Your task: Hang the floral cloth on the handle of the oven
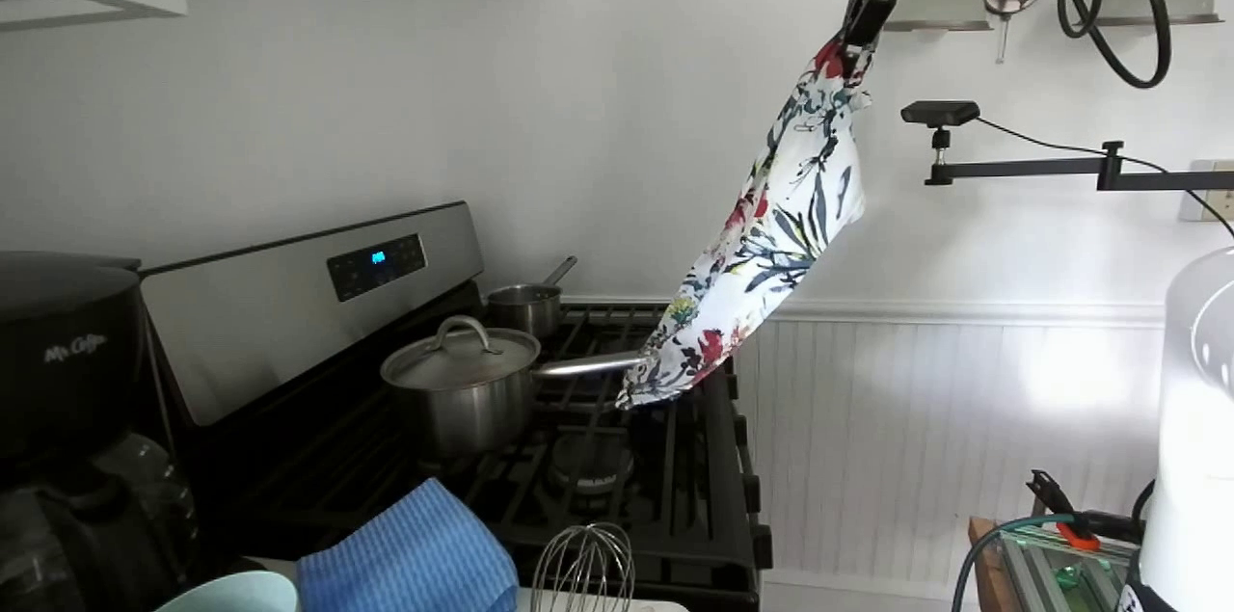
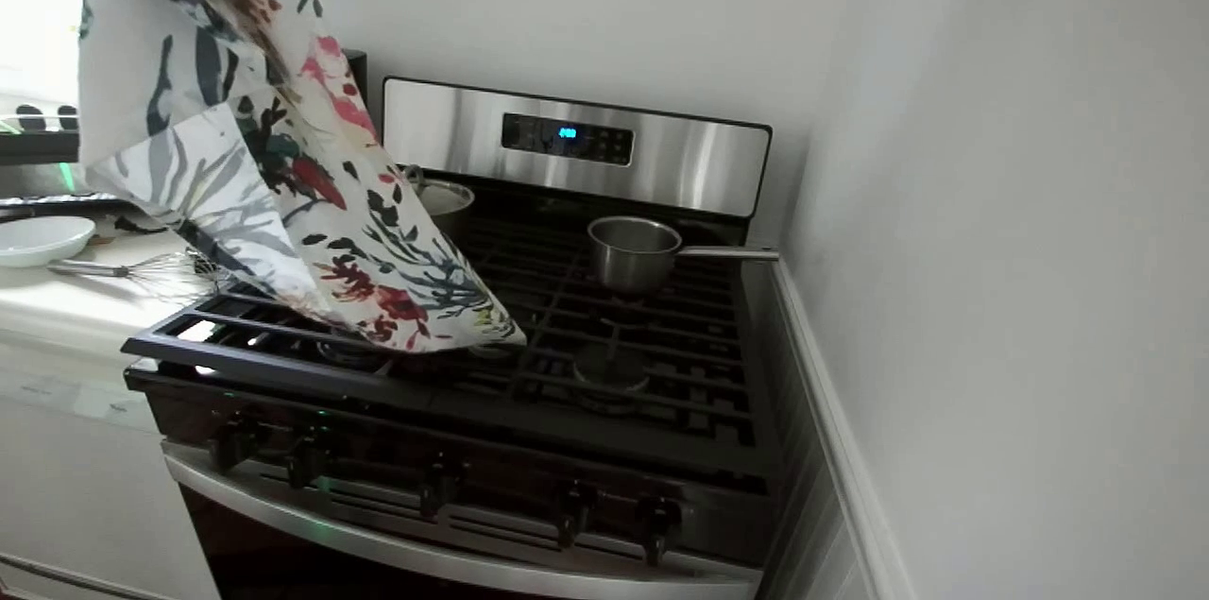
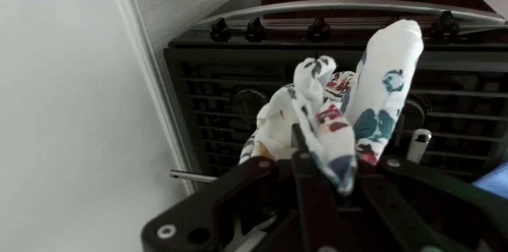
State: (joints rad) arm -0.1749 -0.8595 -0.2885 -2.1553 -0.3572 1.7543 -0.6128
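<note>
So, lidded pot (image 1: 465,392), uncovered saucepan (image 2: 634,262), gripped cloth (image 1: 766,241)

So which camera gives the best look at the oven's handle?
The wrist view: there the oven's handle shows nearly end to end, not covered by the floral cloth. In an exterior view the handle sits low, meeting the bottom edge. I can't make it out elsewhere.

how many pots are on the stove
2: lidded pot at the back near the counter, smaller open saucepan at the back beside the wall. The floral cloth seems to hide no others.
</note>
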